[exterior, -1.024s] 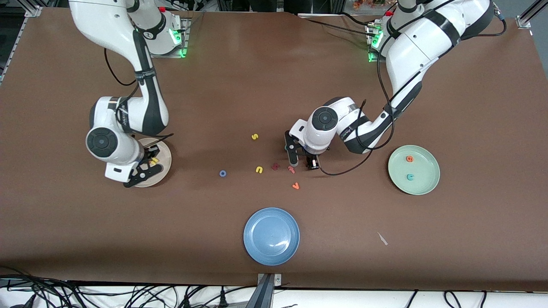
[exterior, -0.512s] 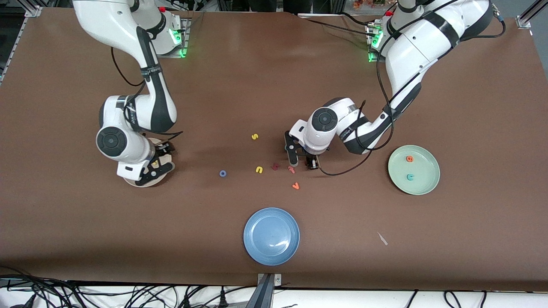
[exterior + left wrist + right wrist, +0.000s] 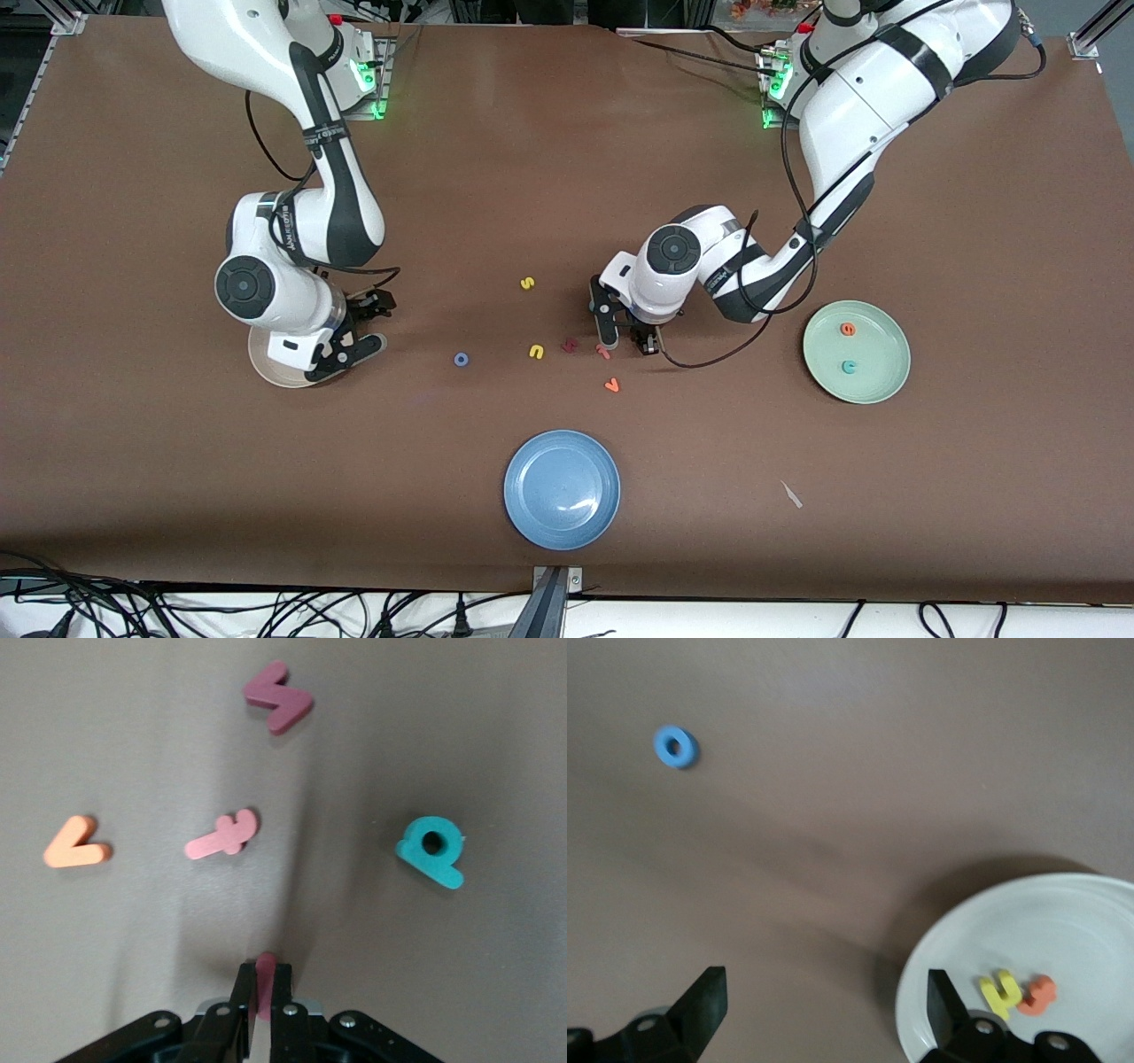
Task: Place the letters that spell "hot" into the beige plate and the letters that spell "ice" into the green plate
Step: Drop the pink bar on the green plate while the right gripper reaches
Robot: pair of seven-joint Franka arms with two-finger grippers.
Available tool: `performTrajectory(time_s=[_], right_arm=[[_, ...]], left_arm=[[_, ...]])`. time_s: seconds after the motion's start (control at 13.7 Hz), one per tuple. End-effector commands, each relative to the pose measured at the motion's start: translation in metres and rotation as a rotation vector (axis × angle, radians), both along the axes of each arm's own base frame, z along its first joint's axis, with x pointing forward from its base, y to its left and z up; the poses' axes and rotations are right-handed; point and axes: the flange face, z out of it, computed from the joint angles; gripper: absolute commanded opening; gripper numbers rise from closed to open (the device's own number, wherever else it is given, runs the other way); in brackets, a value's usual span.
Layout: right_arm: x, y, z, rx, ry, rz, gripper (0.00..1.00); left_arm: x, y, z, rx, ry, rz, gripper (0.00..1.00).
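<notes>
So far you have four of the six letters placed: the yellow "h" point(image 3: 1000, 993) and the orange "t" point(image 3: 1037, 995) lie touching each other in the beige plate point(image 3: 266, 365), and the orange "e" point(image 3: 848, 329) and the teal "c" point(image 3: 849, 367) sit apart from each other in the green plate point(image 3: 873, 383) toward the left arm's end of the table. Your left gripper point(image 3: 261, 992) is down at the table in the middle cluster, fingers pinched tight on the dark red "i" point(image 3: 264, 970), a thin bar standing between the pads; judging by that, the next move is to lift it and carry it to the green plate, which would finish "ice". Your right gripper point(image 3: 354, 330) hangs over the edge of the beige plate with its fingers spread wide and nothing between them. What remains for "hot" is the blue "o" point(image 3: 461, 359), lying alone on the bare table between the beige plate and the middle cluster, and the right arm looks best placed to fetch it. Leave the others where they lie: the yellow "u" point(image 3: 536, 352), the pinkish-red hooked letter point(image 3: 223, 836), the chunky dark red letter point(image 3: 279, 698), the teal "d" point(image 3: 431, 849), the orange "v" point(image 3: 611, 385), the yellow "s" point(image 3: 527, 283) and the blue plate point(image 3: 562, 488).
</notes>
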Motion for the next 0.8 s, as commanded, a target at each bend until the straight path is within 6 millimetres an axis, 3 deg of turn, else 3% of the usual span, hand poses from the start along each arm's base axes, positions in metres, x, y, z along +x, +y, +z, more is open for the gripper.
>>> performTrajectory(time_s=[0.0, 0.29, 0.44, 0.59, 0.73], right_arm=[[0.007, 0.043, -0.011, -0.006, -0.058, -0.036, 1.0], [-0.004, 0.103, -0.044, 0.014, -0.156, -0.156, 1.0], [-0.005, 0.118, -0.045, 0.027, -0.163, -0.172, 1.0], [-0.005, 0.125, -0.05, 0.033, -0.173, -0.167, 1.0], [-0.006, 0.128, -0.055, 0.044, -0.186, -0.168, 0.99]], left_arm=[[0.016, 0.016, 0.018, 0.017, -0.024, 0.023, 0.0], [0.028, 0.061, 0.049, 0.111, 0.074, 0.11, 0.0], [0.035, 0.089, 0.071, 0.176, 0.091, 0.135, 0.0], [0.048, 0.136, 0.085, 0.237, 0.116, 0.184, 0.0], [0.059, 0.175, 0.092, 0.257, 0.139, 0.111, 0.0]])
